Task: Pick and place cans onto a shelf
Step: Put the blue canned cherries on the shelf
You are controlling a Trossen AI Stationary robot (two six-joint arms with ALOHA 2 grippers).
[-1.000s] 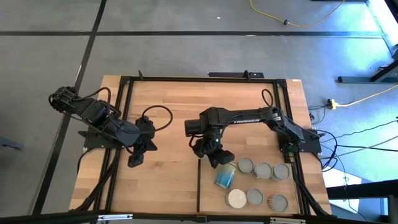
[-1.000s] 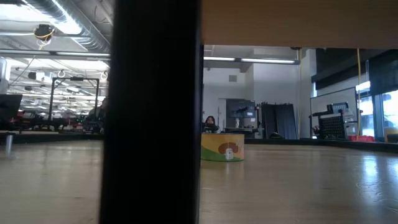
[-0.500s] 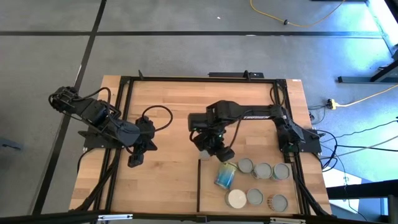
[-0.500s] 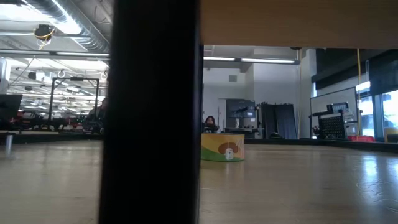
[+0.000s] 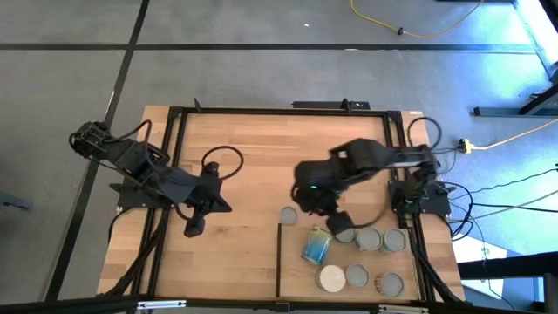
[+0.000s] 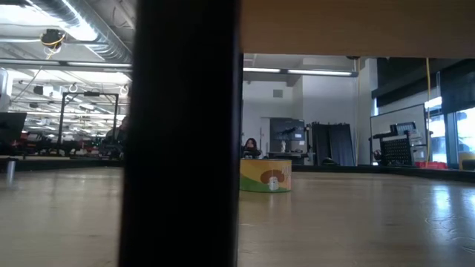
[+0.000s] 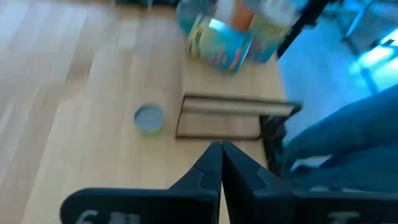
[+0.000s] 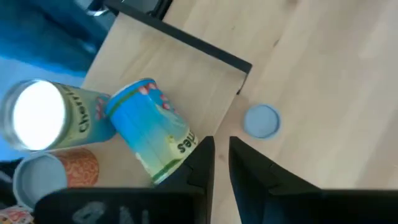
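Note:
A small can with a grey top (image 5: 289,215) stands on the tabletop just off the shelf's far left corner; the wrist views show it too (image 8: 261,120) (image 7: 149,119). The pale shelf (image 5: 295,272) lies at the near right and carries several cans. Among them a blue can (image 5: 316,246) (image 8: 152,132) lies tipped on its side. My right gripper (image 5: 338,222) (image 8: 222,158) hangs high above the shelf's far edge, its fingers a narrow gap apart and holding nothing. My left gripper (image 5: 192,228) (image 7: 221,155) waits shut over the table's left half.
A row of upright cans (image 5: 368,239) stands along the shelf's far side, and others, one white-topped (image 5: 331,278), stand near its front. A dark post (image 6: 182,133) blocks much of the low view, beside a yellow-green can (image 6: 266,176). Bare planks (image 5: 253,148) lie at the table's middle and far side.
My right gripper has risen and swung toward the table's right edge, away from the spot by the shelf's far left corner. This has uncovered the small grey-topped can standing there. Its finger gap shows no change. My left gripper has turned a little in place.

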